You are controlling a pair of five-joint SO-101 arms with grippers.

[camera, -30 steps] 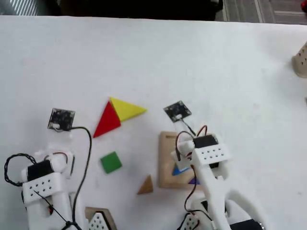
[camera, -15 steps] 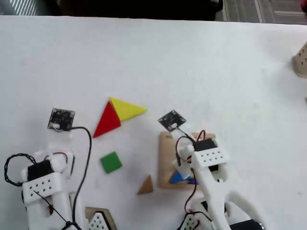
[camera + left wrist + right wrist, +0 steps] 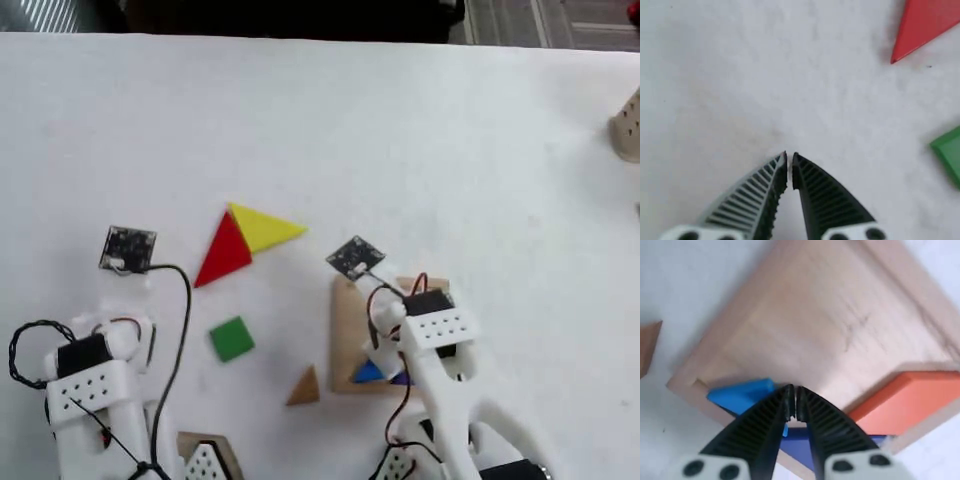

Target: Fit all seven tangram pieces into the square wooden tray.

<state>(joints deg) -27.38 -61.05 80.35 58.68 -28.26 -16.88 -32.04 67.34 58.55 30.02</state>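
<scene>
Pinched shut on nothing at the right gripper [image 3: 792,405], tips over the blue piece [image 3: 740,392] in a corner of the wooden tray [image 3: 815,330], near the orange piece [image 3: 905,395] and purple piece [image 3: 797,437]. Closed too at the left gripper [image 3: 789,165], above bare table [image 3: 400,130]. Roughly three placed, four left outside: red triangle [image 3: 222,255], yellow triangle [image 3: 265,228], green square [image 3: 231,338], brown triangle [image 3: 305,388].

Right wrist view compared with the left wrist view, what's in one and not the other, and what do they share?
Right wrist view: the wooden tray holding a blue piece and an orange piece, with the right hand shut at the blue piece. Left wrist view: a red triangle and a green square lying on the table, with the left hand shut over a bare patch. Shared: the white table.
</scene>
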